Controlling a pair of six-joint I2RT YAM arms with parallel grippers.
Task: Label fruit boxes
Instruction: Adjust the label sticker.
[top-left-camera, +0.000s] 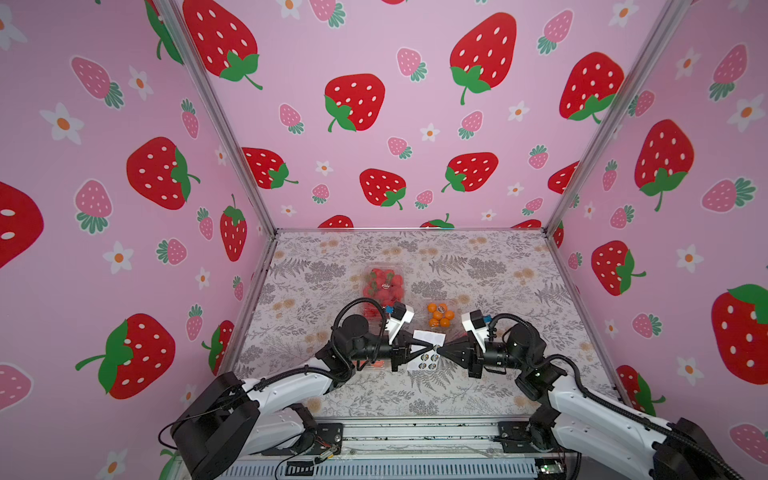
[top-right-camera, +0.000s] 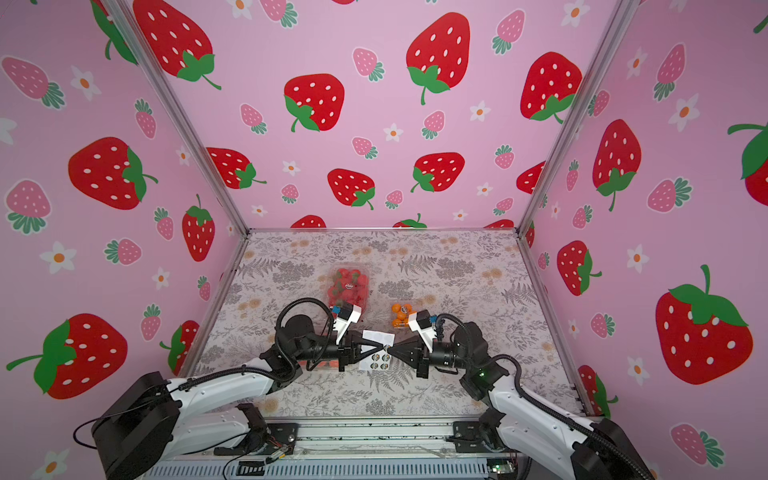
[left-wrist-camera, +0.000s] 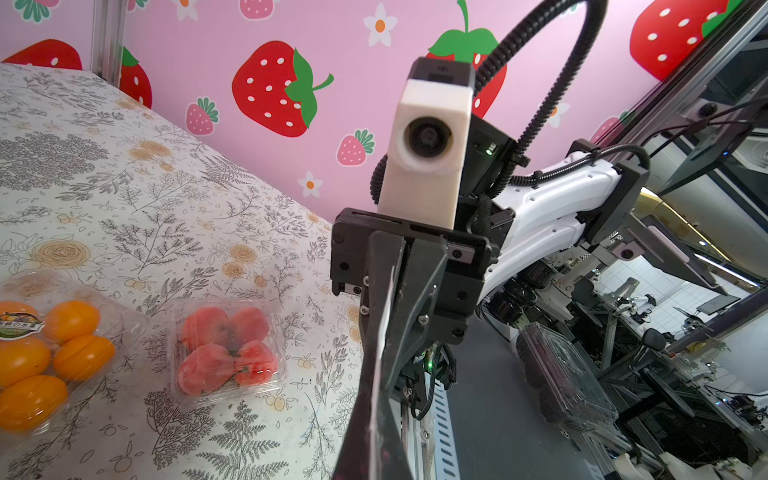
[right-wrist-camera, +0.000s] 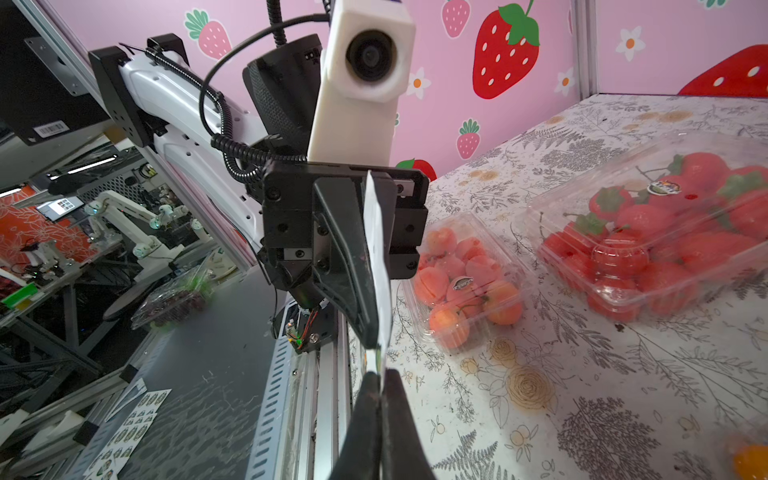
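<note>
Four fruit boxes (top-left-camera: 384, 286), one sticker sheet (top-left-camera: 427, 336)

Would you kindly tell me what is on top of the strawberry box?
One small oval sticker sits on the clear lid of the strawberry box. In both top views the left wrist camera covers the lid's near end; the right wrist view shows no sticker there.

Top views: large peach punnet (top-left-camera: 371, 365) mostly under left arm (top-left-camera: 359, 353), only a sliver shows. Print on sticker sheet (top-left-camera: 426, 356) too small to read. Left wrist view: orange punnet (left-wrist-camera: 45, 353) cut by frame edge. Right wrist view: strawberry punnet (right-wrist-camera: 665, 232) cut by edge; orange punnet just a blurred blob in the corner.
</note>
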